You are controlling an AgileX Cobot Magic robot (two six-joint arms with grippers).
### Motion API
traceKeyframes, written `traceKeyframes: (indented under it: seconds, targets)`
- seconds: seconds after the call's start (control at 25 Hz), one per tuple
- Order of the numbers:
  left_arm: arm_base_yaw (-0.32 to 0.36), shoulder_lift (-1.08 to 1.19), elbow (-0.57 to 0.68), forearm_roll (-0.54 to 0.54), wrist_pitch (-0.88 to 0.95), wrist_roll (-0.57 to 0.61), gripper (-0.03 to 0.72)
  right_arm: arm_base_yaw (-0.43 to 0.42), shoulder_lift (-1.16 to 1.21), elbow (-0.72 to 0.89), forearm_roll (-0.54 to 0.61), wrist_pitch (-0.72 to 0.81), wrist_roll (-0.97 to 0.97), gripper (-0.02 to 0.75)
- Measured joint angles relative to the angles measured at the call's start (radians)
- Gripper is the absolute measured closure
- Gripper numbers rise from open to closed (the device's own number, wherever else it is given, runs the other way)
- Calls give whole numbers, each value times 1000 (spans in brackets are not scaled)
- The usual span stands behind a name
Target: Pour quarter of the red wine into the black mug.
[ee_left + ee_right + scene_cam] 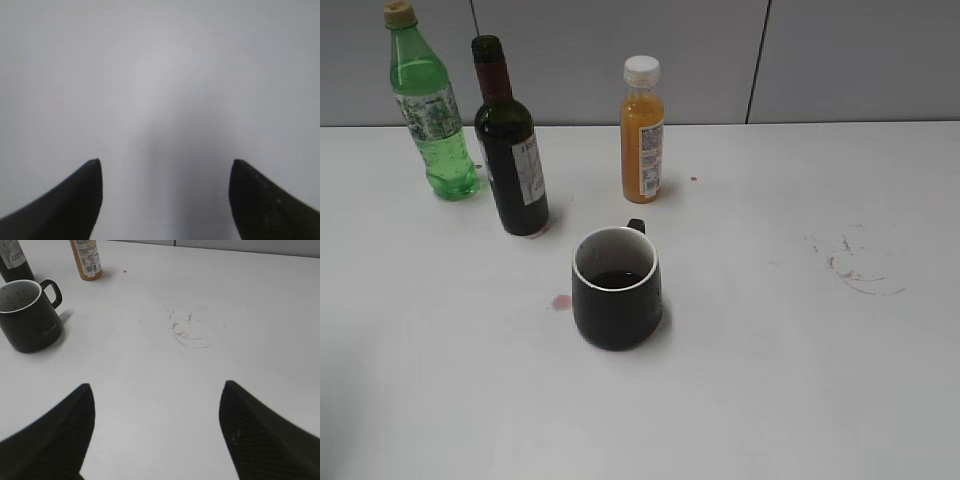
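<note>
Both claws hang spread and empty. Left claw [165,200] shows two dark tips well apart over bare white surface, nothing between them. Right claw [157,435] is just as released, tips wide over the counter [770,380], pointing toward a ring of reddish stain marks [192,332] at mid-frame.

Now the spread, big to small. White counter fills the exterior view. Green plastic bottle [428,105] stands upper left. Just right of it, the red wine [510,145], dark glass, white label, upright, uncapped at the top. Orange juice bottle [643,130] with its white cap stands upper centre, apart from both. Lower, at centre frame, sits the black mug [616,288], upright, handle at the far side, dark liquid low inside its white interior. A small pink spot [559,302] lies on the counter just left of the mug.
</note>
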Motion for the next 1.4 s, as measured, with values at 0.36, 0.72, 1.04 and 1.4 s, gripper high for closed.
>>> traceKeyframes:
  seconds: [0.36, 0.72, 1.04, 1.4]
  targets:
    - [23, -263, 225, -18, 10, 9, 98, 0, 0, 1, 0, 0, 0, 153]
    - [23, -633, 389, -21, 26, 10, 98, 0, 0, 1, 0, 0, 0, 153]
    - [23, -862, 407, -20, -7, 11, 98, 0, 0, 1, 0, 0, 0, 153]
    - [23, -1092, 411, -20, -6, 11, 98, 0, 0, 1, 0, 0, 0, 153]
